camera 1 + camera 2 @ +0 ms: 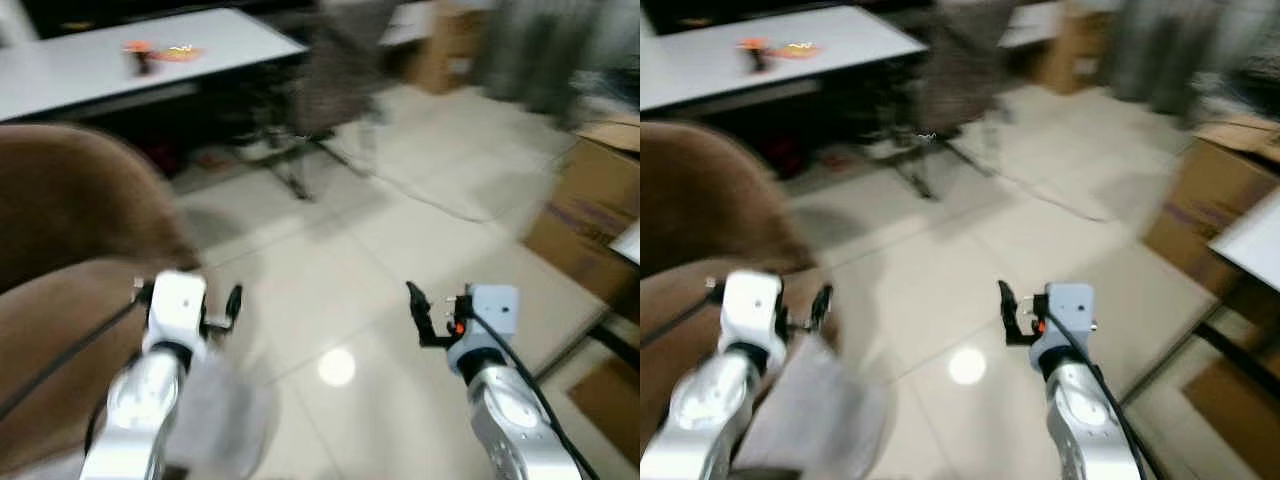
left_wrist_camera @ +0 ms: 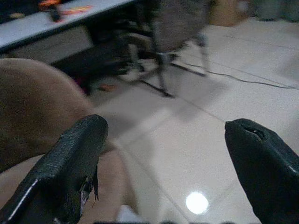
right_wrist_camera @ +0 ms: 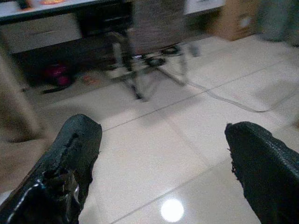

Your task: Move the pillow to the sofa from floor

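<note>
Left gripper [image 1: 222,305]: fingers spread apart, holding nothing, raised beside the brown sofa [image 1: 60,250]. Right gripper [image 1: 425,318]: fingers also apart, over bare floor [image 1: 330,270].

Pillow [image 1: 810,410]: probably the pale blurred mass beneath the left arm, at the sofa's edge; identification uncertain.

Risk: motion blur suggests the camera is moving. A reach made now could miss the pillow or strike the sofa.

Count: two grippers, one sofa, at least two tables, one chair [image 1: 335,90], cardboard boxes [image 1: 590,220] at right.

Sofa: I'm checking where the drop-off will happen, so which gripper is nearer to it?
Left. The left gripper hangs at the brown sofa edge, jaws open. The right gripper is out over the bare tile floor, well clear of it.
</note>
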